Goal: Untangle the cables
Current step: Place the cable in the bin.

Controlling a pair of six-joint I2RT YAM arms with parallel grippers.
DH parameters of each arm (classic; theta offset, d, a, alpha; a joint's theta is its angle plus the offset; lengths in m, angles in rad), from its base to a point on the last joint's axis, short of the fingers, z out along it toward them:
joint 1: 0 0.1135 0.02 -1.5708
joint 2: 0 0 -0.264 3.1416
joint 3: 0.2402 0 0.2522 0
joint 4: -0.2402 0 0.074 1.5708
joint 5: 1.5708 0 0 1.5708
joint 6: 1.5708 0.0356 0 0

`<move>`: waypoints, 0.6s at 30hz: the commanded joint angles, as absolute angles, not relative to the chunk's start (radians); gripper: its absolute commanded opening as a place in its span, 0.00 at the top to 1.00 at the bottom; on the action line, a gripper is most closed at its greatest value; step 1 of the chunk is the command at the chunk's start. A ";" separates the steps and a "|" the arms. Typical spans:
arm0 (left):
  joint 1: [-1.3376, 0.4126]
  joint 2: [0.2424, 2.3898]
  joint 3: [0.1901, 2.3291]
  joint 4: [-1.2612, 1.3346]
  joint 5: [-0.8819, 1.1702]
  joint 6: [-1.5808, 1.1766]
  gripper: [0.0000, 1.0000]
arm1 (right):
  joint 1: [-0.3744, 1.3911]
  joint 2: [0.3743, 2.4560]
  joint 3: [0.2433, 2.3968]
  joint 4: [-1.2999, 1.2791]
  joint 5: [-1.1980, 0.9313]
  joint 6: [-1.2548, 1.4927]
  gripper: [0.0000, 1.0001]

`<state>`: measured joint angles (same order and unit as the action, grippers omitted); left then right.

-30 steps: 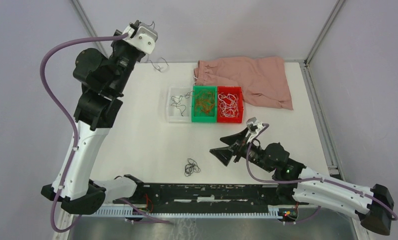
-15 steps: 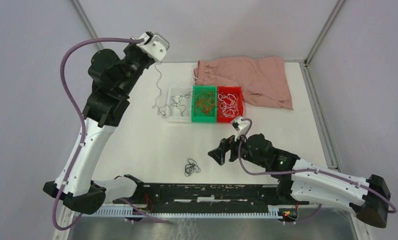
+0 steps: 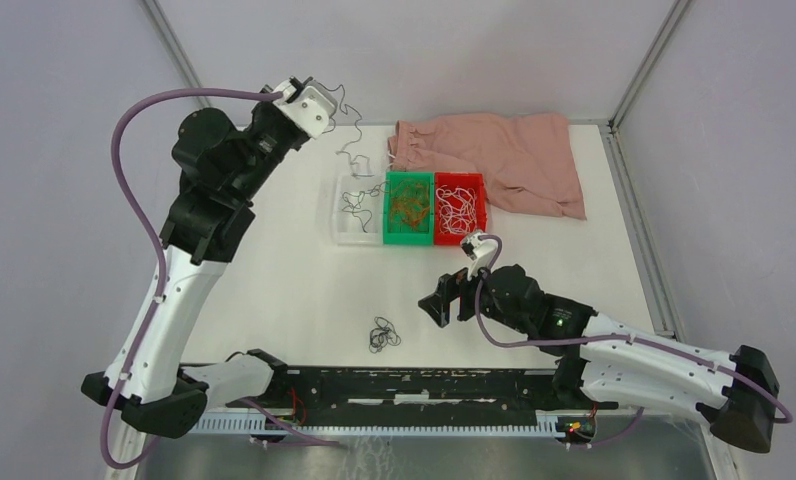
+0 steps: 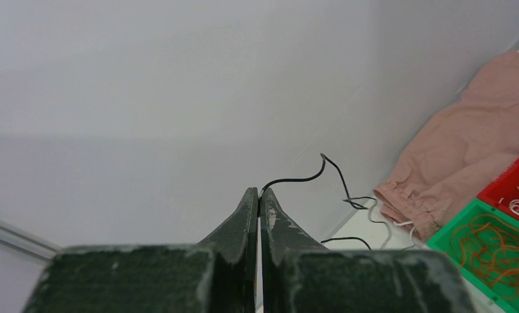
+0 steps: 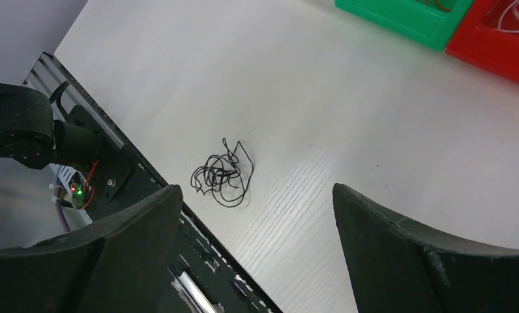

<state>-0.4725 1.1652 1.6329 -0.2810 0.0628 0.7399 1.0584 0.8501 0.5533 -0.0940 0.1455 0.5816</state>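
Sorting is judged nearly done: cables (image 3: 411, 205) are binned, a wire (image 4: 296, 179) is pinched by the left gripper (image 4: 259, 193), one tangle (image 5: 221, 175) is faced by the wide right gripper (image 5: 255, 194).

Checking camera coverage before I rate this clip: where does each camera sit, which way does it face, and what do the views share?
Top external: fixed above and behind the robot, looking down on the table; left arm and right arm whole.
Left wrist: raised, facing the back wall; left gripper shut on a black cable, pink cloth at right.
Right wrist: low, looking down toward the near edge; right gripper open, black tangle lying ahead.
Shared: green bin and red bin in all three.
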 commanded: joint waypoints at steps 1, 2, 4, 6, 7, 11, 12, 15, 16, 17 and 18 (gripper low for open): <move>-0.467 1.155 1.594 -0.226 0.111 0.677 0.97 | 1.058 0.857 0.612 -0.077 0.205 0.558 0.08; -0.467 1.160 1.588 -0.222 0.113 0.671 0.97 | 1.058 0.859 0.611 -0.077 0.211 0.558 0.08; -0.467 1.165 1.570 -0.210 0.113 0.662 0.97 | 1.058 0.861 0.608 -0.075 0.215 0.560 0.08; -0.468 1.170 1.552 -0.202 0.111 0.662 0.97 | 1.057 0.862 0.604 -0.072 0.219 0.566 0.08; -0.467 1.173 1.545 -0.200 0.108 0.663 0.97 | 1.057 0.863 0.602 -0.071 0.220 0.569 0.09; -0.466 1.176 1.503 -0.193 0.089 0.690 0.97 | 1.056 0.862 0.600 -0.071 0.222 0.577 0.09; -0.466 1.175 1.489 -0.188 0.083 0.697 0.97 | 1.055 0.860 0.601 -0.073 0.223 0.579 0.09; -0.461 1.172 1.459 -0.182 0.077 0.706 0.97 | 1.056 0.853 0.599 -0.083 0.227 0.582 0.09; -0.459 1.172 1.450 -0.180 0.077 0.706 0.97 | 1.057 0.850 0.598 -0.087 0.227 0.583 0.09; -0.457 1.171 1.440 -0.179 0.079 0.709 0.97 | 1.057 0.847 0.597 -0.091 0.227 0.583 0.09; -0.456 1.171 1.428 -0.174 0.079 0.715 0.97 | 1.057 0.842 0.596 -0.097 0.231 0.584 0.09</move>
